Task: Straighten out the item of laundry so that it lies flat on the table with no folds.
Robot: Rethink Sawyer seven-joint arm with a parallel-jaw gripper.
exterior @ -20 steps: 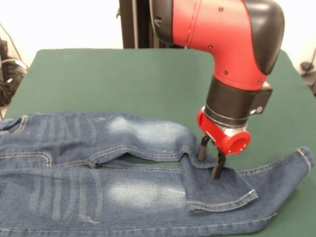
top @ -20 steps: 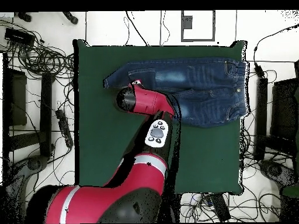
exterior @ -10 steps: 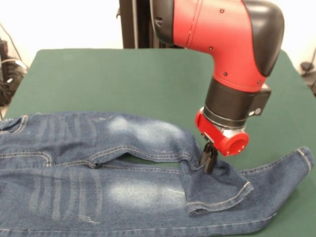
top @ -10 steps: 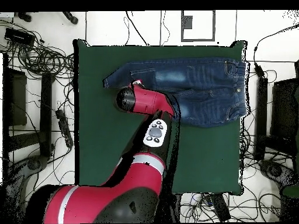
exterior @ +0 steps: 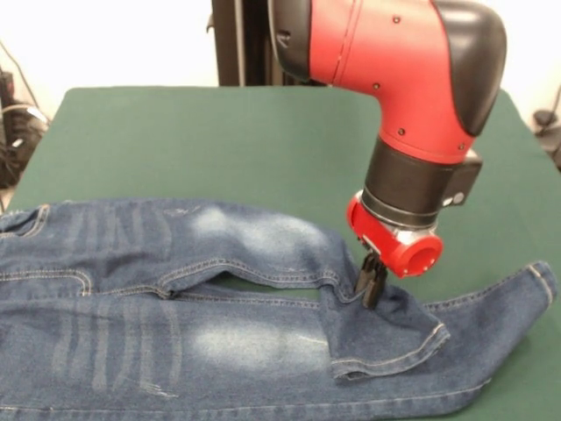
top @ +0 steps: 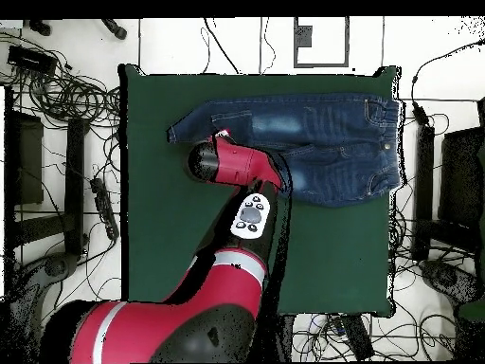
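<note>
The item of laundry [exterior: 175,298] is a pair of blue jeans with faded thigh patches, spread across the near part of the green table [exterior: 219,140]. One leg lies straight; the lower end of the other leg is folded back over it as a flap [exterior: 386,338]. My gripper [exterior: 372,282] is shut on the denim at the fold of that flap, and the cloth rises slightly around it. In the overhead view the jeans [top: 322,142] lie along the table's [top: 189,246] top edge, and the arm [top: 232,166] hides the gripper there.
Cables and dark equipment [top: 57,104] lie on the floor around the table. A black stand [exterior: 237,44] rises behind the table's far edge. Bare green surface stretches beyond the jeans toward the robot.
A second ago the gripper stood open astride the folded leg. It has since shut on the denim, pinching the fold up a little. The arm has hardly moved.
</note>
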